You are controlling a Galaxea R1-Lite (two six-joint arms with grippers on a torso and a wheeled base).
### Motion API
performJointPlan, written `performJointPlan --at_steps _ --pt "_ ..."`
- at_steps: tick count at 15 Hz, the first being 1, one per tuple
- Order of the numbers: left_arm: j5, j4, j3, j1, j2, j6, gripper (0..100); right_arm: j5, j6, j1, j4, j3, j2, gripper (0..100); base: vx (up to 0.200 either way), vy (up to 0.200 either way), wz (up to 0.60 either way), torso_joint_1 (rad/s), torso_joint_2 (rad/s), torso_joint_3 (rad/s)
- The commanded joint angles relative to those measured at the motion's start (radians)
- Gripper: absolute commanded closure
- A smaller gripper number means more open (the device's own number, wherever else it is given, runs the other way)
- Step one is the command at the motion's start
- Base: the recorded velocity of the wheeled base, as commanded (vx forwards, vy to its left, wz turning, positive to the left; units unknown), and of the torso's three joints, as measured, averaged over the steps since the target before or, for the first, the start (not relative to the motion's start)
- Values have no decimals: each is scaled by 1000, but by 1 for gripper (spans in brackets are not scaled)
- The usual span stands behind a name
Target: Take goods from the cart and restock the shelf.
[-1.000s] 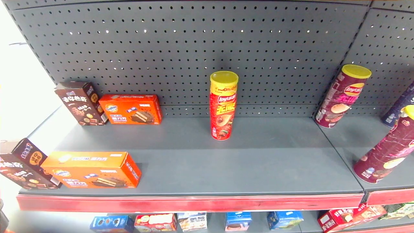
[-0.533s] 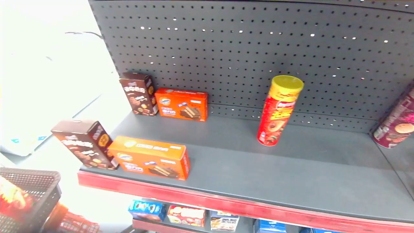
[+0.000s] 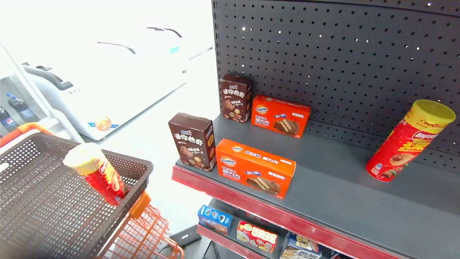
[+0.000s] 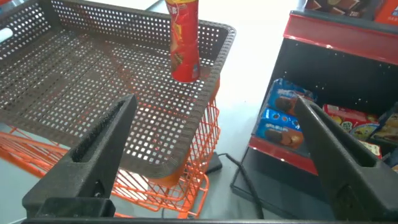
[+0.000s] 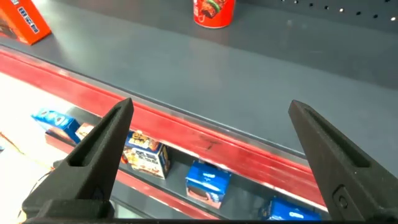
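Observation:
A red chip can with a pale yellow lid (image 3: 95, 172) stands in the dark perforated cart basket (image 3: 43, 201) at the lower left; the same can (image 4: 184, 40) appears in the left wrist view, beyond my open left gripper (image 4: 214, 124), which hovers over the basket's (image 4: 74, 74) near corner and holds nothing. On the grey shelf (image 3: 345, 194) a second red chip can (image 3: 409, 142) stands near the pegboard back. My right gripper (image 5: 211, 134) is open and empty in front of the shelf's red front edge (image 5: 205, 134), with that can (image 5: 213, 11) beyond.
Two brown cookie boxes (image 3: 194, 141) (image 3: 235, 98) and two orange wafer boxes (image 3: 256, 167) (image 3: 280, 116) occupy the shelf's left end. Lower shelves hold small snack boxes (image 3: 215, 218). A white chest freezer (image 3: 107, 90) stands behind the cart. The orange cart frame (image 3: 143, 233) sits beside the shelf's end.
The head camera has swung left, so the shelf slid right in the picture. The cart basket with its chip can has come further into view.

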Motion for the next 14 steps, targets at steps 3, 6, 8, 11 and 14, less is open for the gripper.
performJointPlan --at_steps 3,6,8,11,14 --pt "0 -1 0 -1 1 0 0 0 1 0 0 0 1 0 0 0 0 0 0 0" --pt "-3 0 0 1 1 0 0 0 1 0 0 0 1 0 0 0 0 0 0 0" --pt "11 -9 0 1 -1 2 0 0 1 0 0 0 1 0 0 0 0 0 0 0" --pt "23 106 -149 6 73 42 0 0 1 0 0 0 1 0 0 0 0 0 0 0" --pt "22 135 -238 -7 255 42 0 0 1 0 0 0 1 0 0 0 0 0 0 0"
